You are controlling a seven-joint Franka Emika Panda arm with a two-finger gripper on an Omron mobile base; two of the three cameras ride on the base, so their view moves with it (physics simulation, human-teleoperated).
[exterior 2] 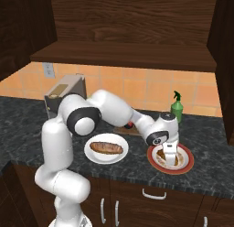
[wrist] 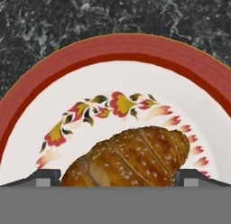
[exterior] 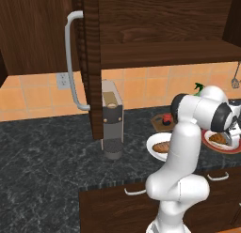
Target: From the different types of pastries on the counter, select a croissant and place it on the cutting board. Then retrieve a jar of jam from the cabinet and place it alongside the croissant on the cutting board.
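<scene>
Cabinet (exterior: 42, 34): door swung open at my 10 o'clock, its grey bar handle (exterior: 71, 63) towards me; the shelf I can see is bare.
Coffee machine (exterior: 112, 119): on the counter (exterior: 42, 152) under the cabinet's edge.
Long pastry (exterior 2: 106, 148): the dark oblong one on the white plate (exterior 2: 119, 156), at 9 o'clock from my claw; not my target.
Cutting board (exterior 2: 122, 129): behind my forearm at 11 o'clock, the red jam jar (exterior: 166, 118) already on it.
My claw (exterior 2: 170, 154): spread, one fingertip (wrist: 45, 177) on each side of the croissant (wrist: 135, 157), not yet pinching.
Croissant: on the red-rimmed plate (wrist: 113, 51), directly below my hand.
Risk: the curved crust could slip out if I pinch too shallowly; pressing lower could shove the plate.
Spray bottle (exterior 2: 176, 107): green, at 12 o'clock, near my lift path.
</scene>
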